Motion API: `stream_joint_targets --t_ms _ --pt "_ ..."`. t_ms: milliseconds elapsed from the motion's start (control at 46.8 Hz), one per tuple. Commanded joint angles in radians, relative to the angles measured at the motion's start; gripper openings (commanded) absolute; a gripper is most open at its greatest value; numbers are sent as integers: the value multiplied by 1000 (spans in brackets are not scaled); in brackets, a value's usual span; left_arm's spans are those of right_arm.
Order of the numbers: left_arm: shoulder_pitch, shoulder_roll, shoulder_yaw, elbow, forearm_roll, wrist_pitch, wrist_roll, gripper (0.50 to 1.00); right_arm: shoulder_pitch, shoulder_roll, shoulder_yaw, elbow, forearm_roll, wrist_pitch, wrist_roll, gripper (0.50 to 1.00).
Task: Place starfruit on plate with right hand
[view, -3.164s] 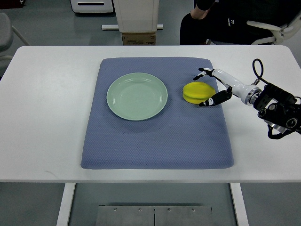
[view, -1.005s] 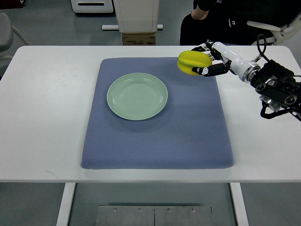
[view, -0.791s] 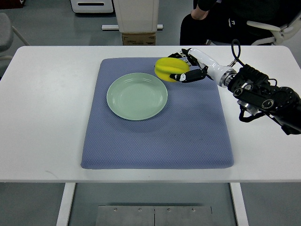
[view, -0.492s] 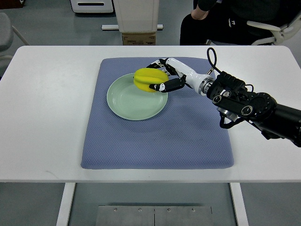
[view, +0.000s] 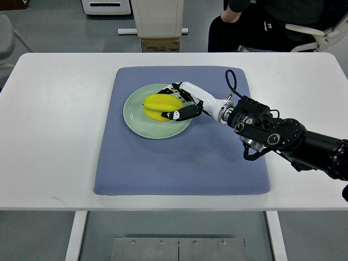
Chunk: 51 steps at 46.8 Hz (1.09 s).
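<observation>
1. Over the pale green plate [view: 136, 120], right of its centre, the right robot hand [view: 177, 105] has its fingers wrapped around the yellow starfruit [view: 159, 107]; one dark-tipped finger [view: 181, 114] lies along the fruit's near side, others curl over its far side.
2. Whether the starfruit touches the plate or is held just above it cannot be told (the steep view hides any gap).
3. From the right edge the black arm [view: 293, 141] reaches in across the blue mat [view: 179, 163]; its white wrist section lies over the plate's right rim.
4. Beneath everything, the mat lies on the white tabletop [view: 49, 130], the plate in its upper half.
5. Beyond the far edge, a seated person [view: 255, 27] in dark clothing shows partly.
</observation>
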State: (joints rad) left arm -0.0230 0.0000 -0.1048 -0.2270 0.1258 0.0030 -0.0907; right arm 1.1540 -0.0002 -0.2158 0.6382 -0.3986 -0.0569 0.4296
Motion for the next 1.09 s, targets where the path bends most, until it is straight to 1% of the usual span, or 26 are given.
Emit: stream_joint_targets --t_ms 0,321,641,727,812,1069 --pt "0 0 0 0 0 0 0 1000 -7 0 10 0 1 -1 0 1000" --pt "0 0 0 0 0 0 -1 1000 1 0 36 -3 1 -1 1 1000" --pt "0 0 0 0 0 0 0 1000 -8 -21 168 -8 1 -4 -3 1000" --pt "0 0 0 0 0 0 0 1000 -8 -47 191 -8 3 -4 -5 1000" --pt "0 0 0 0 0 0 0 1000 -13 -78 256 -5 29 0 -5 1000" --pt "0 0 0 0 0 0 0 1000 -83 -96 466 -5 191 9 -5 1000"
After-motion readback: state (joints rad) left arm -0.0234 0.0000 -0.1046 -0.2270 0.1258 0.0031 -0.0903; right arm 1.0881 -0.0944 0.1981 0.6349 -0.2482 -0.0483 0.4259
